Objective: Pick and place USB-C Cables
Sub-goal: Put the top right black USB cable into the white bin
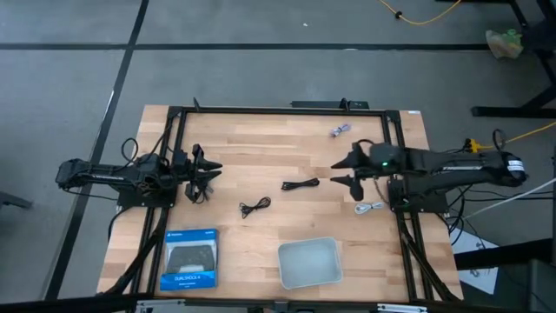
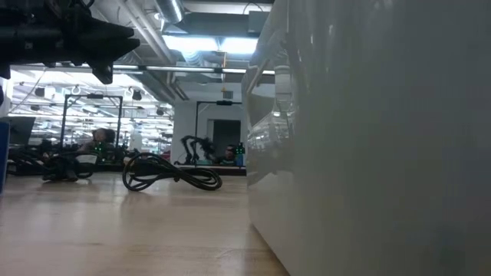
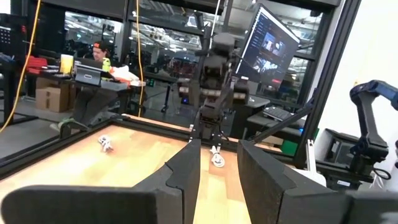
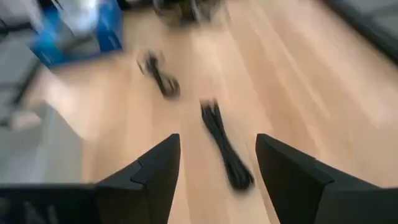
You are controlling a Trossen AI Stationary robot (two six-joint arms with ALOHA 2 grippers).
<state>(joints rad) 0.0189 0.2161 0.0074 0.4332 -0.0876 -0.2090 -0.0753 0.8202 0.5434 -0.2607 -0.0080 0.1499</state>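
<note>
Right hand (image 1: 345,170) hovered over the right-middle of the pale wooden plank worktop (image 1: 261,139), its two dark fingers spread wide with nothing between them, and in its wrist view I could see the gap framing a straightish black cable bundle (image 4: 224,144). From above, that same black bundle (image 1: 301,184) lay just beside the hand, toward the worktop's centre, its long axis running roughly along the line from the hand to the middle of the worktop. I judged it the nearest target for this arm, with the fingers needing to close across the bundle's narrow width rather than along it.

A second, looser black coil (image 1: 254,207) sat farther on toward the left arm, about midway between the two arms. A whitish coiled cable (image 1: 368,208) lay close under the right arm near the frame, and a small pale grey-purple bundle (image 1: 339,131) rested near the far edge, well apart from the others.

My left hand (image 1: 201,173) waited at the left side of the worktop, fingers parted and empty.

Near the front edge stood a shallow translucent grey plastic tray (image 1: 283,254), empty as far as I could tell, and a glossy blue cardboard box (image 1: 189,258) printed with a game controller. The cables looked thin, limp and rubbery, likely to splay if pinched off-centre.
</note>
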